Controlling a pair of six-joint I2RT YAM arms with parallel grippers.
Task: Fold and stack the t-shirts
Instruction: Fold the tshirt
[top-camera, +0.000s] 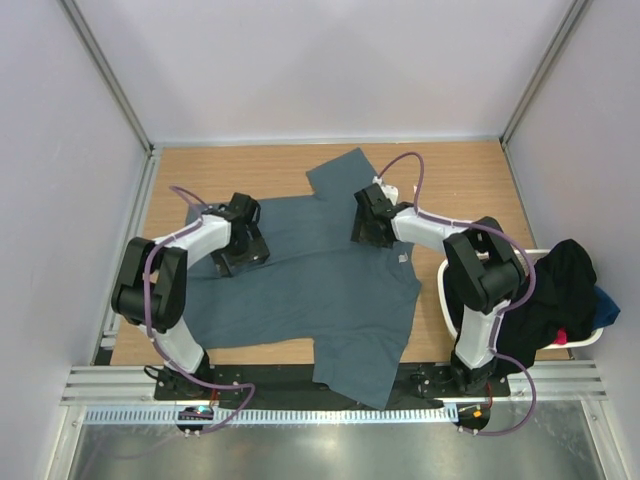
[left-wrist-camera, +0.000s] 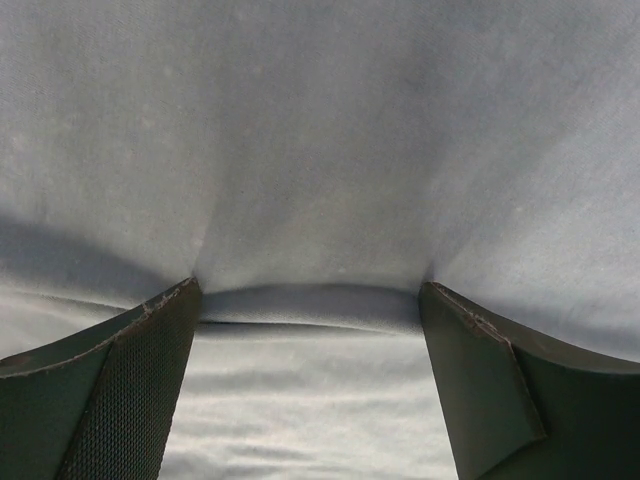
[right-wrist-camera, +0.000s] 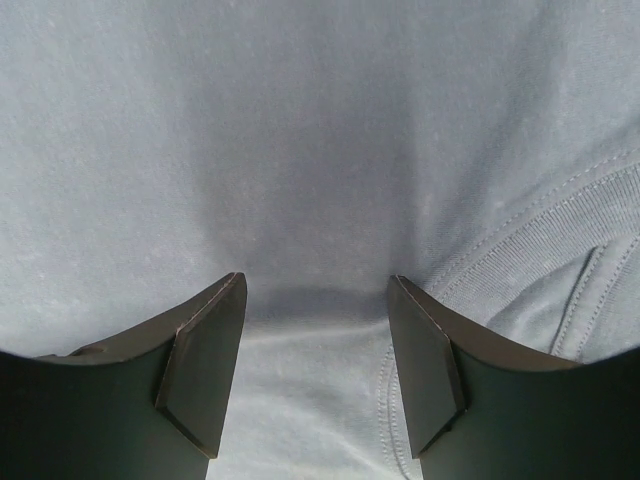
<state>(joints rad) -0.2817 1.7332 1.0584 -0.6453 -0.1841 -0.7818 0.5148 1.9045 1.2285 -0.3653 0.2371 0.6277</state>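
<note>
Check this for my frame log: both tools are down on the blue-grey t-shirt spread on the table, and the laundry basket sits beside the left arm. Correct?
One slip: the laundry basket sits beside the right arm, as the top external view shows. Otherwise yes: the left tool and the right tool are down on the blue-grey t-shirt spread on the table.

Wooden table (top-camera: 470, 170) and white basket (top-camera: 588, 339) inside a grey enclosure.
Pale grey walls (top-camera: 320, 70) stand along the table's far, left and right edges; the plastic basket sits at the right edge, towards the near corner; aluminium rails (top-camera: 110, 385) run along the near edge.
</note>
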